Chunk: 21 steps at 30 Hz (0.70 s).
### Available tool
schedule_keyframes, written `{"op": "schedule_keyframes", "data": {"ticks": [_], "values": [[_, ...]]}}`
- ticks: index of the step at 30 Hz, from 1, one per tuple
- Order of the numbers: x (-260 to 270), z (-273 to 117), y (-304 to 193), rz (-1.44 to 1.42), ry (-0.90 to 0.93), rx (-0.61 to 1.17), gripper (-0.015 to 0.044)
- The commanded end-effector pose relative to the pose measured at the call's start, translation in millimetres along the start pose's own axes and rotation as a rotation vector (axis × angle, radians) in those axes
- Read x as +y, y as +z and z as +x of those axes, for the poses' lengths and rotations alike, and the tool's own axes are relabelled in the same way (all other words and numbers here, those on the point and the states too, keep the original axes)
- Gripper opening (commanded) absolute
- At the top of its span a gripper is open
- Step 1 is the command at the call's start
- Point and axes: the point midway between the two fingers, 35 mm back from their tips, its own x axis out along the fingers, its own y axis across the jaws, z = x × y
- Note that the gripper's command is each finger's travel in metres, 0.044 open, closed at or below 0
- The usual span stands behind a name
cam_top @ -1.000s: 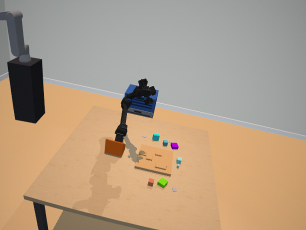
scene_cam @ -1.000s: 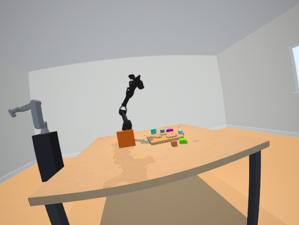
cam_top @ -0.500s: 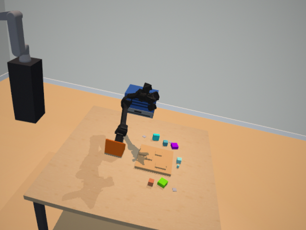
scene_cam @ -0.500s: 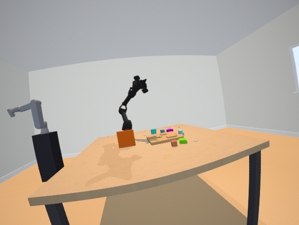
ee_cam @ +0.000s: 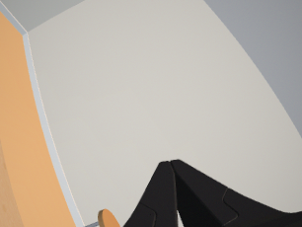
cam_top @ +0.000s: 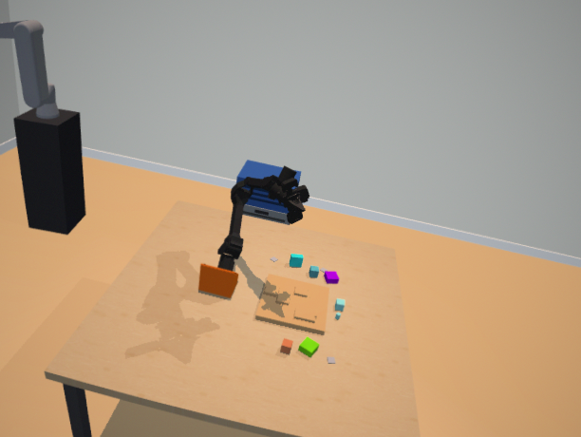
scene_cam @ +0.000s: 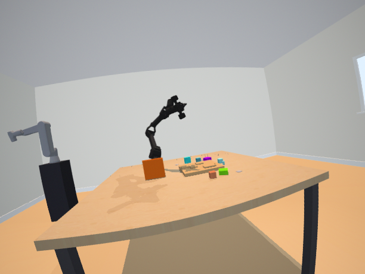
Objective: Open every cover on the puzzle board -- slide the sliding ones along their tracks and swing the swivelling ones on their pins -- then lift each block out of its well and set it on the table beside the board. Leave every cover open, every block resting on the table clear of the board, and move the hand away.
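Pale wood table (cam_top: 190, 380) (scene_cam: 185, 214), its near edge cropped from the top view, stands before grey walls. Covers and wells on the flat wooden puzzle board (cam_top: 310, 304) (scene_cam: 191, 172) are too small for us to tell apart, and a shadow darkens one corner. We cannot make out any block in it; small cyan, teal, purple, green and rust-coloured blocks lie around it on the table. High above, we see the black gripper (cam_top: 302, 209) (scene_cam: 185, 104) (ee_cam: 170, 170), fingertips pressed together, holding nothing.

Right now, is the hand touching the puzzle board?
Apart: the exterior view shows the hand raised high over the puzzle board.
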Motion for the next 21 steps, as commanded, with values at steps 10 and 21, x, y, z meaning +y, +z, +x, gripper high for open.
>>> {"op": "schedule_keyframes", "data": {"ticks": [10,21], "values": [[72,23,3,0.058,0.265,0.024,0.0000],[127,29,6,0.057,0.451,0.047,0.0000]]}}
